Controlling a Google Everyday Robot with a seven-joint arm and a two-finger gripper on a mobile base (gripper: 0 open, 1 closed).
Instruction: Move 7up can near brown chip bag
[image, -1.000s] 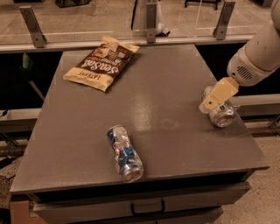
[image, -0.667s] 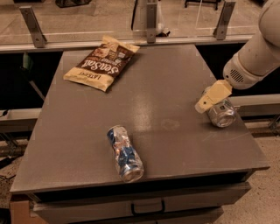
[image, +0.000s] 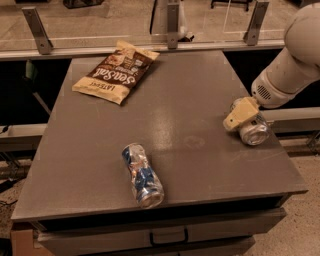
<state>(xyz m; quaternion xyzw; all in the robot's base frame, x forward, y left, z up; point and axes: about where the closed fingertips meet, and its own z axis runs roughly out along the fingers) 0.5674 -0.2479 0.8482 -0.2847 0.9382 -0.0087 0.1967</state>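
Observation:
The 7up can (image: 255, 132) is a silver can lying on its side near the table's right edge, with one end facing the camera. My gripper (image: 239, 117), tan-coloured on a white arm, comes in from the right and sits against the can's upper left side, partly covering it. The brown chip bag (image: 115, 72) with "Sea Salt" lettering lies flat at the table's far left corner, far from the can.
A crushed blue-and-silver can (image: 143, 175) lies on its side near the front edge, left of centre. The grey table (image: 190, 90) drops off just right of the 7up can. A metal rail with posts (image: 172, 25) runs along the back.
My gripper has shifted slightly left and down against the 7up can. The can, the bag and the crushed can have not visibly moved.

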